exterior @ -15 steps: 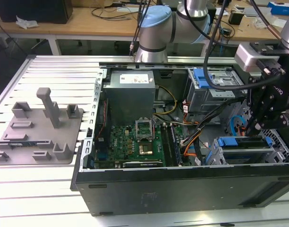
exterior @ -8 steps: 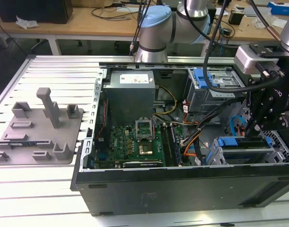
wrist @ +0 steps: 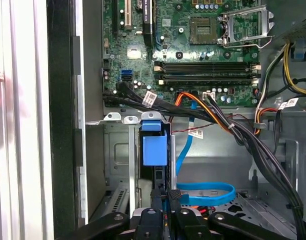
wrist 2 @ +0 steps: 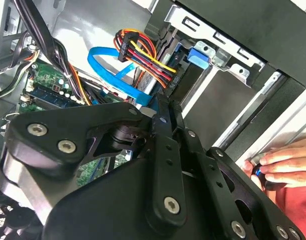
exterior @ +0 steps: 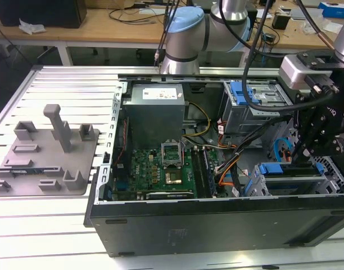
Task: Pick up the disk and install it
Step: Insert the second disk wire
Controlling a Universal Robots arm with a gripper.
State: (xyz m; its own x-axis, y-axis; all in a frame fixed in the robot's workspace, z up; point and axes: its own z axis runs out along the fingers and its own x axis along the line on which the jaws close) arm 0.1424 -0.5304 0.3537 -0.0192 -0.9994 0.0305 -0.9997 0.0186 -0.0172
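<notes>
The disk (wrist: 155,145) stands on edge in a slot of the metal drive cage (wrist: 120,150) inside the open computer case. Its blue carrier bracket faces the first wrist camera. In the exterior view, the carrier's blue edge (exterior: 287,169) lies in the cage at the case's near corner on the exterior view's right. My gripper (wrist: 166,199) hangs right over the slot, its fingers close together on the disk's thin near edge. The second wrist view has the black finger linkages (wrist 2: 163,165) in front and the blue carrier end (wrist 2: 198,56) beyond them.
A person's hand (wrist 2: 279,167) is over the white table outside the case. Black and orange cable bundles (wrist: 218,117) and a blue data cable (wrist: 208,192) run close to the slot. The motherboard (exterior: 161,171), a grey power supply (exterior: 155,109) and a grey fixture tray (exterior: 48,157) lie toward the exterior view's left.
</notes>
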